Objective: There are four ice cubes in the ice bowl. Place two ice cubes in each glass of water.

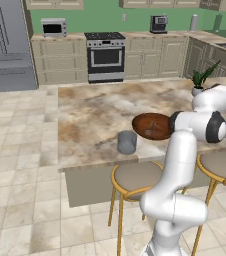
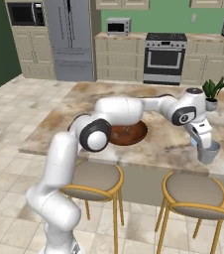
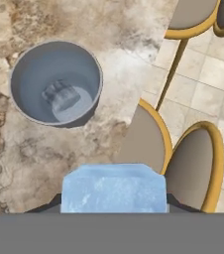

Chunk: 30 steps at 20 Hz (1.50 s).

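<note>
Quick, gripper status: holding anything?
Gripper: jaws closed on an ice cube, above the counter beside a glass of water.

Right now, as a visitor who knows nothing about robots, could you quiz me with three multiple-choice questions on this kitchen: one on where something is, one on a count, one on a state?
1. Where does the wide reddish-brown wooden bowl stand?
A. on the marble counter
B. on a stool
C. on the stove

2. How many pale ice cubes lie inside the grey-blue tumbler under the hand?
A. none
B. one
C. three

3. What is the two-finger gripper doing?
A. standing open and bare
B. gripping a glass
C. clamped on a pale blue ice cube

Answers:
1 A: both base views show the bowl on the marble counter.
2 B: the hand view shows a single cube at the tumbler's bottom.
3 C: the hand view shows the cube between the finger tips.
</note>
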{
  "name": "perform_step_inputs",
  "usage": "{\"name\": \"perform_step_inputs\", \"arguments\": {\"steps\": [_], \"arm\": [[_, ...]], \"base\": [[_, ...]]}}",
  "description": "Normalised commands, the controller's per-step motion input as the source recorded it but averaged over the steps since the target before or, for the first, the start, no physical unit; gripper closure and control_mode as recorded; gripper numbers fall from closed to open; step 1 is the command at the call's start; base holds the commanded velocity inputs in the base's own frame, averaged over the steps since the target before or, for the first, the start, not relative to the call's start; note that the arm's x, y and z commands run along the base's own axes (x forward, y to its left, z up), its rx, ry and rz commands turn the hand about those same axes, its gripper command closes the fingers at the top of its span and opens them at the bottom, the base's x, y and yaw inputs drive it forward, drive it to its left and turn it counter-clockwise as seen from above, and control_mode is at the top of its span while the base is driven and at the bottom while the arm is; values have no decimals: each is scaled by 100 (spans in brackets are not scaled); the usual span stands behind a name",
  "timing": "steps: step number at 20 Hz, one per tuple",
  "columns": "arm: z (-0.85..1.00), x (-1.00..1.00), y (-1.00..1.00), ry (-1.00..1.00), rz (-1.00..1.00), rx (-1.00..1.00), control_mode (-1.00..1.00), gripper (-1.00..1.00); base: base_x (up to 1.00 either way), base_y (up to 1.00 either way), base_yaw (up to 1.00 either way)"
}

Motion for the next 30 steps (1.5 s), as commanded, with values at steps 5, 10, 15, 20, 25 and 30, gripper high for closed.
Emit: {"name": "perform_step_inputs", "arguments": {"steps": [5, 10, 15, 20, 25, 30], "arm": [[-49, 29, -1, -9, 1, -1, -100, 100], [-1, 30, -20, -18, 0, 0, -100, 100], [2, 24, -32, -13, 0, 1, -100, 100], [0, 30, -36, 0, 0, 0, -100, 100], [0, 45, -15, 0, 2, 0, -100, 100], [-4, 27, -10, 5, 4, 0, -100, 100]], "base": [[0, 0, 0], [0, 0, 0], [0, 0, 0], [0, 0, 0], [0, 0, 0], [0, 0, 0]]}}
